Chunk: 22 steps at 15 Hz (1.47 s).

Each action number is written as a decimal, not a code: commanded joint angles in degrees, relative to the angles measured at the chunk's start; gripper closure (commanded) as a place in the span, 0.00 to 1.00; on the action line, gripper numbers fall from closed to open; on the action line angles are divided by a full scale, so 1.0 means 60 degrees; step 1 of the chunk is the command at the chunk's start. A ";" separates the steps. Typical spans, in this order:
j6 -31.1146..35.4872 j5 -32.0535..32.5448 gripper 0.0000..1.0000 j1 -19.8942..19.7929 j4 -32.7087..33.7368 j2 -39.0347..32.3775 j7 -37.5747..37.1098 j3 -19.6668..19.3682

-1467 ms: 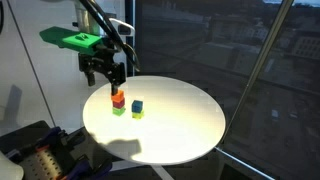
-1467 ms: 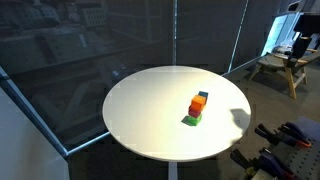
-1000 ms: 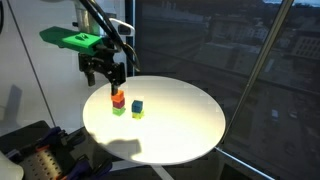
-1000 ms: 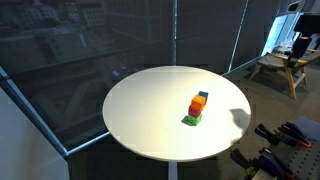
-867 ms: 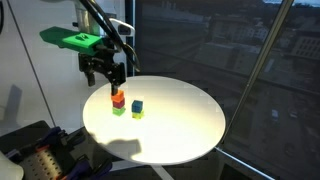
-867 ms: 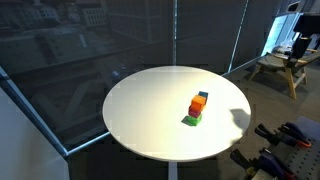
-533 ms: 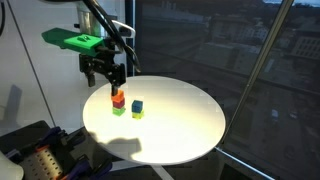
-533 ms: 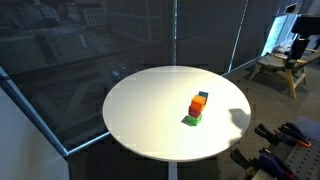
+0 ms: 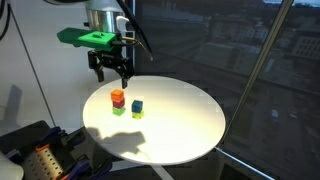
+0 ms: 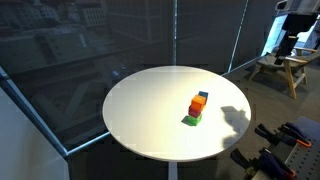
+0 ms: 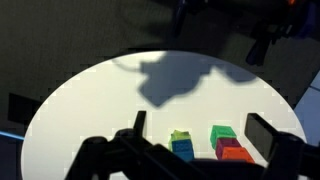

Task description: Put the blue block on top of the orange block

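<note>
The blue block sits on top of a yellow cube on the round white table. Just beside it, the orange block sits on a red cube on a green cube. My gripper hangs open and empty above the table's back edge, behind and above the orange block. In the wrist view both stacks lie between my spread fingers: the blue block to the left, the orange block to the right, low in the view. In an exterior view the blue block shows just behind the orange block.
The table stands in front of dark glass walls. A black machine stands low beside the table. A wooden armchair is behind the table's far side. The white tabletop is bare around the two stacks.
The arm has shifted a little sideways over the table's back edge. The gripper has stayed open. The blocks have not moved.
</note>
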<state>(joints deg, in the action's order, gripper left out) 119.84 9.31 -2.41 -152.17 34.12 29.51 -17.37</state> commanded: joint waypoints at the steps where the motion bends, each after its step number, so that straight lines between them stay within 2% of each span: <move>1: 0.0737 -0.0303 0.00 0.0240 0.0342 -0.0540 0.0511 0.0018; 7: 0.1868 -0.0818 0.00 0.0617 0.0700 -0.1421 0.0780 0.0107; 12: 0.1543 -0.1199 0.00 0.0727 0.1534 -0.2447 0.0685 0.0408; 22: 0.0937 -0.1257 0.00 0.0605 0.3053 -0.4273 0.0568 0.1196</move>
<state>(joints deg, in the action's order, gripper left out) 128.75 3.22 1.99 -138.40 12.44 32.23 -11.74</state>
